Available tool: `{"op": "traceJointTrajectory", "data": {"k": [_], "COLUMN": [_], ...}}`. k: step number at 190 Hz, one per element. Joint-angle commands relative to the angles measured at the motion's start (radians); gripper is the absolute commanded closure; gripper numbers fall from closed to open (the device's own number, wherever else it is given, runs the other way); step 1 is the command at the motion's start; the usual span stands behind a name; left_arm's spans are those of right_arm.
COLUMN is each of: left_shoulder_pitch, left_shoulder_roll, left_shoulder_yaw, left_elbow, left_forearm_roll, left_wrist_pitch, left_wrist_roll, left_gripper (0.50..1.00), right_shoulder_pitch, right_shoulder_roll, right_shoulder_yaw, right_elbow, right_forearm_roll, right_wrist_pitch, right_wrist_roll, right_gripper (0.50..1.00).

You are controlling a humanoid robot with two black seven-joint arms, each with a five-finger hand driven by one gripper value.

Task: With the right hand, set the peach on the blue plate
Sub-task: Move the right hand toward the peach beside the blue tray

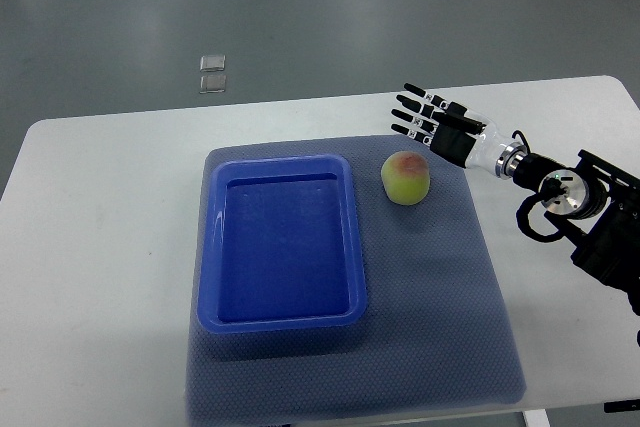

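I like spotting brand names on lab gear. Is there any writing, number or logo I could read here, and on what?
None can be read.
The peach, blue plate, mat and table carry no print.
Right hand: white specks, too small to read.

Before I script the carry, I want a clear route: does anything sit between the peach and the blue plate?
Nothing visible does. The peach lies on the mat just right of the blue plate, with only bare mat and the plate's raised rim between. The right hand hovers open beside the peach.
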Motion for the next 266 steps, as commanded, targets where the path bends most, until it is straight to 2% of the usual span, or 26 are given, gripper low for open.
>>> {"op": "traceJointTrajectory", "data": {"k": [1, 30, 70, 110, 151, 152, 170, 193, 196, 221, 243, 266], "left_shoulder_pitch": [0.0, 0.003, 0.003, 0.009, 0.009, 0.009, 0.009, 0.009, 0.009, 0.012, 0.014, 0.014], "left_shoulder_roll": [0.0, 0.0, 0.0, 0.0, 0.0, 0.0, 0.0, 0.0, 0.0, 0.0, 0.0, 0.0], "left_shoulder_yaw": [-0.002, -0.004, -0.004, -0.004, -0.004, -0.004, -0.004, -0.004, -0.004, -0.002, -0.004, -0.004], "left_elbow": [0.005, 0.01, 0.008, 0.008, 0.006, 0.005, 0.005, 0.006, 0.006, 0.005, 0.003, -0.003], "left_forearm_roll": [0.0, -0.002, -0.002, 0.0, 0.0, 0.0, 0.0, -0.002, -0.002, 0.0, -0.002, -0.002], "left_wrist_pitch": [0.0, 0.002, 0.002, 0.002, 0.002, 0.002, 0.002, 0.002, 0.002, 0.002, 0.002, 0.002], "left_wrist_roll": [0.0, 0.0, 0.0, 0.0, 0.0, 0.0, 0.0, 0.0, 0.0, 0.0, 0.0, 0.0], "left_gripper": [0.5, 0.5, 0.5, 0.5, 0.5, 0.5, 0.5, 0.5, 0.5, 0.5, 0.5, 0.5], "right_shoulder_pitch": [0.003, 0.003, 0.007, 0.024, 0.053, 0.062, 0.075, 0.082, 0.087, 0.11, 0.133, 0.141], "right_shoulder_roll": [-0.001, -0.004, -0.021, -0.046, -0.066, -0.069, -0.086, -0.089, -0.095, -0.125, -0.136, -0.168], "right_shoulder_yaw": [-0.001, -0.004, -0.01, -0.033, -0.038, -0.041, -0.045, -0.044, -0.044, -0.042, -0.044, -0.045], "right_elbow": [0.0, 0.003, 0.003, 0.0, 0.001, 0.003, 0.004, 0.017, 0.031, 0.037, 0.046, 0.08], "right_forearm_roll": [-0.001, 0.001, -0.008, -0.206, -0.236, -0.243, -0.33, -0.449, -0.553, -0.732, -0.814, -0.877], "right_wrist_pitch": [-0.025, -0.039, -0.013, -0.031, -0.016, 0.005, 0.056, 0.075, 0.088, 0.127, 0.165, 0.165], "right_wrist_roll": [0.001, -0.005, -0.005, -0.005, -0.005, -0.005, -0.005, -0.002, 0.002, 0.011, 0.027, 0.027], "right_gripper": [0.564, 0.564, 0.564, 0.564, 0.564, 0.566, 0.568, 0.57, 0.57, 0.57, 0.57, 0.57]}}
